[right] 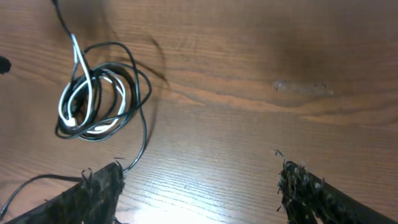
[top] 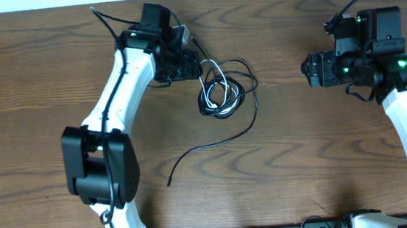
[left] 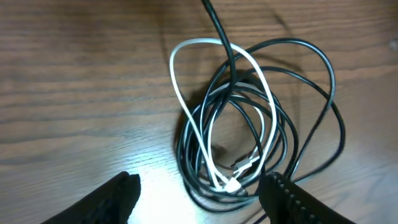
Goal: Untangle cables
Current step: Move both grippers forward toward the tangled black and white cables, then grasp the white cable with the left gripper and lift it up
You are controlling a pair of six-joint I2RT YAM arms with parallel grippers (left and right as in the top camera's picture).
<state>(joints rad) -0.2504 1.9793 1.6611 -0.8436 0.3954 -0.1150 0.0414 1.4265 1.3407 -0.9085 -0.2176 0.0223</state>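
Empty like the distant right gripper (right: 199, 171), the closing left gripper (left: 199, 183) hovers over the thin white cord (left: 199, 42) tangled in the thin black cord (left: 219, 28), probably to pinch white next.

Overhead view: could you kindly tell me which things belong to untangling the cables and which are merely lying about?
Job: black cable, white cable, left claw, right claw.
Lying about: table, arm wire.

Bright even light; glare on the table (left: 155, 179), soft shadows under the cables (left: 186, 146), wrist views blurry.
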